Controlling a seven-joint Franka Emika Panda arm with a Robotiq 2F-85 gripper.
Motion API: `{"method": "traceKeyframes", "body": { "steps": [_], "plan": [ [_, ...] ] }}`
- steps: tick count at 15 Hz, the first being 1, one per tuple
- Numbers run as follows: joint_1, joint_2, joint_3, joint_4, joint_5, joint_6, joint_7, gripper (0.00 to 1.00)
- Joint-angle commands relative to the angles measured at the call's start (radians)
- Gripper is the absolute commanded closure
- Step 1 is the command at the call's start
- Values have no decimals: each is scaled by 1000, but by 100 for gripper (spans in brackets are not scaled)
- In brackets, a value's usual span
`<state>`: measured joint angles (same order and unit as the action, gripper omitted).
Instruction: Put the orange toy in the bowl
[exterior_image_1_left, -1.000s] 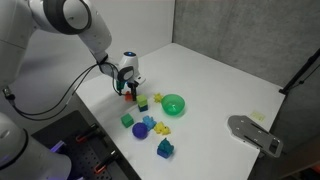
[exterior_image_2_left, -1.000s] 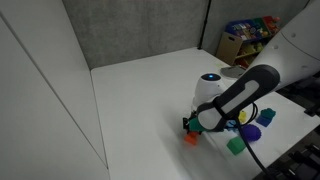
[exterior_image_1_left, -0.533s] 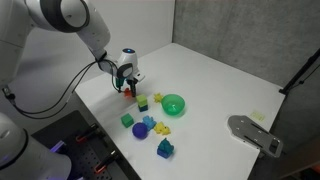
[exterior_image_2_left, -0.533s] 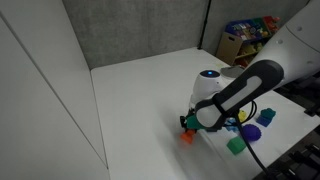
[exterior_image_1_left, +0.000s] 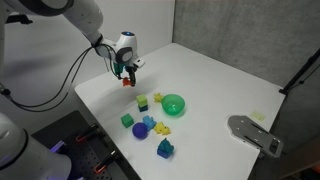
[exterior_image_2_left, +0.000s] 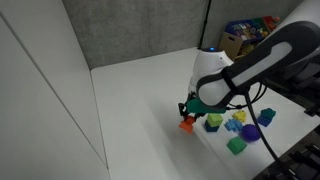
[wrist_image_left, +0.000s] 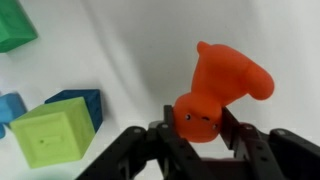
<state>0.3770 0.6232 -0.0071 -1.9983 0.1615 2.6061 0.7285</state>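
Observation:
My gripper (exterior_image_1_left: 126, 73) is shut on the orange toy (exterior_image_1_left: 128, 82) and holds it in the air above the white table, apart from the other toys. In the wrist view the orange toy (wrist_image_left: 218, 92) sits between both fingers (wrist_image_left: 200, 128), its lobed end sticking out past them. It also shows hanging under the gripper (exterior_image_2_left: 190, 112) as an orange piece (exterior_image_2_left: 186, 124) in an exterior view. The bright green bowl (exterior_image_1_left: 174, 104) stands upright on the table, well to the side of the gripper. I cannot make the bowl out in the wrist view.
A yellow-green cube (exterior_image_1_left: 142, 103), small yellow pieces (exterior_image_1_left: 157, 98), a green cube (exterior_image_1_left: 127, 120), a blue-purple ball (exterior_image_1_left: 140, 130) and a blue toy (exterior_image_1_left: 165, 148) lie near the bowl. A grey device (exterior_image_1_left: 254, 133) sits at the table's edge. The yellow-green cube (wrist_image_left: 50, 135) shows in the wrist view.
My gripper has risen from the table with the orange toy in it and now hangs higher above the surface. The other toys and the bowl have not moved.

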Motion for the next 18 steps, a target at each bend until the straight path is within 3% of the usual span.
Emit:
{"method": "traceKeyframes", "body": {
  "steps": [1,7,18],
  "plan": [
    [-31,-121,-29,-28,-72,-120,-16,78],
    [-116,-154,-84,49,-186,-203,-6,78],
    [-212,-48,-210,171,-308,-157,50,78]
  ]
}}
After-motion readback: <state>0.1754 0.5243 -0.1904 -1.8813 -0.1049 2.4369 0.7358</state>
